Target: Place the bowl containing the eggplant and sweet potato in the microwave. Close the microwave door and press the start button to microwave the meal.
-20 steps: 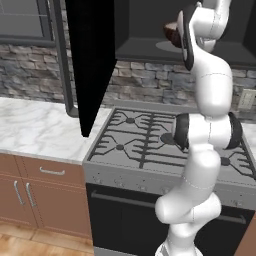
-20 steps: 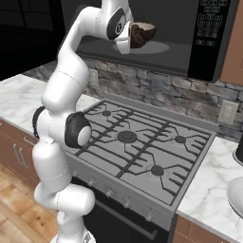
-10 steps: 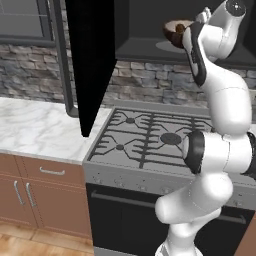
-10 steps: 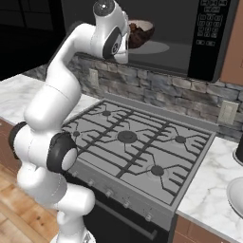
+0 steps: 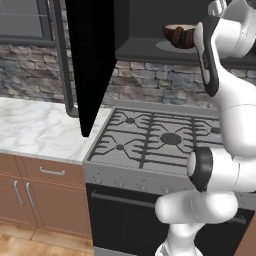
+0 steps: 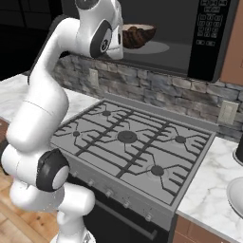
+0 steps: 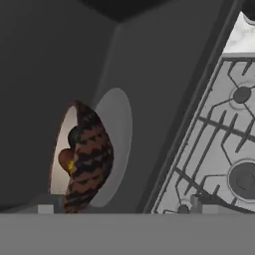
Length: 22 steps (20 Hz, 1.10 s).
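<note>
The dark-brown bowl (image 5: 181, 36) (image 6: 138, 36) (image 7: 89, 159) rests on the round glass turntable (image 7: 117, 119) inside the black microwave (image 6: 190, 52). Nothing holds it. In the hand view the reddish sweet potato (image 7: 65, 159) with its yellow end and the dark eggplant (image 7: 74, 135) lie in the bowl. My gripper (image 7: 122, 206) is open and empty, a short way back from the bowl at the mouth of the cavity. The microwave door (image 5: 90, 60) stands wide open on the left, jutting out over the counter. The keypad (image 6: 209, 23) is on the microwave's right side.
A gas stove (image 5: 160, 140) lies below the microwave, with a marble counter (image 5: 35, 130) to its left. On the right counter a white dish (image 6: 237, 192) sits by the edge of the view. My own upper arm (image 6: 95, 33) stands close in front of the cavity's left part.
The arm has swung and folded, and the hand has drawn back from the bowl. The bowl stays on the turntable. The door has not moved.
</note>
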### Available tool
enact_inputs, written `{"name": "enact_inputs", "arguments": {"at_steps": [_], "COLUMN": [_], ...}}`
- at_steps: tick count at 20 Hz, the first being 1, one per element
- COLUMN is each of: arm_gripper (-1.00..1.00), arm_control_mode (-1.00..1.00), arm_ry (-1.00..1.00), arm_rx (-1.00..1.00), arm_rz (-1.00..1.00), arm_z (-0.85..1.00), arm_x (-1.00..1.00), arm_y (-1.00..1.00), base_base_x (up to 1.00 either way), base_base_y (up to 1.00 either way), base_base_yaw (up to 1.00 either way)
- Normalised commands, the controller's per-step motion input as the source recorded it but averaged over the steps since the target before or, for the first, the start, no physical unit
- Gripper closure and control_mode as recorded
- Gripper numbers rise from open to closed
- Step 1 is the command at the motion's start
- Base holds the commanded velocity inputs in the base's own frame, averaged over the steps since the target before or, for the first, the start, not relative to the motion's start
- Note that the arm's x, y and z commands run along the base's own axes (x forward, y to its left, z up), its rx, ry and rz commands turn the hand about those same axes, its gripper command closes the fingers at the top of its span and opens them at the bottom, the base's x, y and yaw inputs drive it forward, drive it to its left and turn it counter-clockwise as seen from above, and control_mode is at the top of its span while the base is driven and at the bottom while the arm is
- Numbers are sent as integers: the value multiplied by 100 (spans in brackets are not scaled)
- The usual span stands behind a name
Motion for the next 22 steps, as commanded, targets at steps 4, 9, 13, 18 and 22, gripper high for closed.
{"name": "enact_inputs", "arguments": {"at_steps": [4,9,13,18,22], "arm_gripper": [-100,-100,-100,-100,-100], "arm_control_mode": [-100,-100,-100,-100,-100], "arm_ry": [14,17,17,18,20], "arm_rx": [-18,-38,-56,-64,-69], "arm_rz": [7,28,52,56,53], "arm_z": [0,-5,-38,-30,-1], "arm_x": [-100,-100,-100,-100,-100], "arm_y": [4,16,29,57,67], "base_base_x": [0,0,0,0,0], "base_base_y": [0,0,0,0,0], "base_base_yaw": [0,0,0,0,0]}}
